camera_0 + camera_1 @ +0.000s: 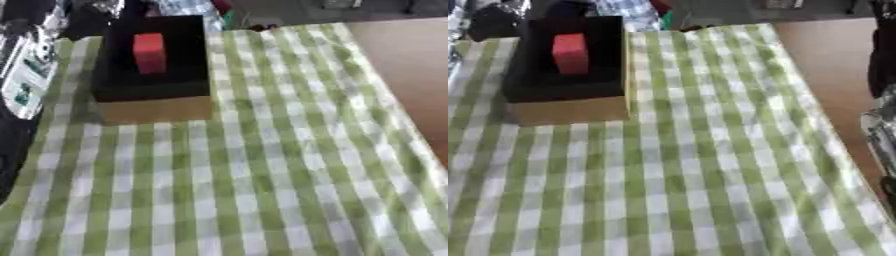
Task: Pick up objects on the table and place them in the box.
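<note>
The box (153,107) stands at the far left of the desk (411,75), on a green-and-white checked cloth (262,175). Its inside is dark and its near wall is a tan colour. A red block (150,53) is already inside it, upright against the dark bottom. No other loose thing shows on the cloth in either view, so I judge that the placing step is done for this block, and perhaps the whole task is close to its end.

The hands are hard to find. At the left edge of the left eye view there is a white and black part, and at the right edge of the right eye view there is a dark and silver part; these may belong to the arms, but no fingers show. So I cannot tell if either hand is apart or together, and neither seems to hold anything.

The next move, I think, calls for a look for other objects outside this view before any reach.

There is much open room: the cloth in front and to the right of the box is bare. On the right the cloth ends and brown desk shows, with its edge near. Behind the box lies some clutter, close to its far wall.
</note>
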### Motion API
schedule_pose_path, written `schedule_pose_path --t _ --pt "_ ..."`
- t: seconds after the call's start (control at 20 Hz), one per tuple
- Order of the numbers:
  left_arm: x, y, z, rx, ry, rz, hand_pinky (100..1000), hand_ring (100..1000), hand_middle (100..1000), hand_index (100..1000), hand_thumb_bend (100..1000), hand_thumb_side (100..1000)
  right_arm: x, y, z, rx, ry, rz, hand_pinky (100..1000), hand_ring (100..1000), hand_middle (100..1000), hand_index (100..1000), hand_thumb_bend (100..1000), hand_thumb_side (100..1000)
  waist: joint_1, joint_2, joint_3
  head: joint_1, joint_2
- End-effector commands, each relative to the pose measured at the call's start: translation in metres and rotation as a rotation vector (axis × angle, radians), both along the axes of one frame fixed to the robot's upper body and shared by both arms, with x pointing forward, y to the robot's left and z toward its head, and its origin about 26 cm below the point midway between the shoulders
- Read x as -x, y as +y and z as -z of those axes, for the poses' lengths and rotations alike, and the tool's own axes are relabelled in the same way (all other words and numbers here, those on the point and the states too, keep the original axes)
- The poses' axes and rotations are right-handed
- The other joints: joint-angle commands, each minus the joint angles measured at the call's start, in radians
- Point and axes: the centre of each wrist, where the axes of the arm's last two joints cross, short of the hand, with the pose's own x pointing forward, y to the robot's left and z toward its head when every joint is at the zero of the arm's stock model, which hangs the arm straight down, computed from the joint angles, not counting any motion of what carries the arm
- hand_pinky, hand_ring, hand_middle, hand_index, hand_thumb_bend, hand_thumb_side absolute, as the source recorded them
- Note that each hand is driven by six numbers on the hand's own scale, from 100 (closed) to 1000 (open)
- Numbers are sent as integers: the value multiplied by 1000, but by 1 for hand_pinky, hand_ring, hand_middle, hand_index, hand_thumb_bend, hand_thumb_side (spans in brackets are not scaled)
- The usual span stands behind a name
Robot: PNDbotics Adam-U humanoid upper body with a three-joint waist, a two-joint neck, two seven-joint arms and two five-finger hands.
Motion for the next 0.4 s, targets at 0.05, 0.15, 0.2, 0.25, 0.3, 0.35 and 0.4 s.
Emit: schedule_pose_path --t 0.05,0.15,0.2,0.25,0.3,0.35,0.4 --pt "36 7 -31 0 -104 85 810 740 600 762 231 830 5 -4 -12 20 -40 12 770 685 533 821 100 634 10 -27 6 -9 8" --pt "55 8 -34 14 -124 137 792 720 580 745 203 833 5 -4 -14 22 -47 8 770 686 534 821 100 632 8 -30 13 -9 9" --pt "65 9 -33 27 -135 168 786 713 576 742 194 867 5 -4 -15 24 -52 6 770 686 534 821 100 635 7 -33 16 -8 11" --pt "73 10 -33 42 -143 195 779 706 570 740 172 832 5 -3 -16 25 -56 4 770 686 535 821 100 631 6 -35 19 -7 13" --pt "82 11 -30 59 -149 222 776 702 568 740 154 830 5 -3 -17 27 -59 3 770 687 536 821 100 630 6 -38 23 -5 14" --pt "89 12 -28 74 -152 246 772 697 563 739 128 827 5 -3 -17 29 -61 1 770 687 536 821 100 630 5 -40 25 -3 16" --pt "97 13 -25 85 -157 269 771 695 562 741 113 828 5 -3 -19 32 -65 -2 770 688 537 821 100 629 5 -42 29 0 17"
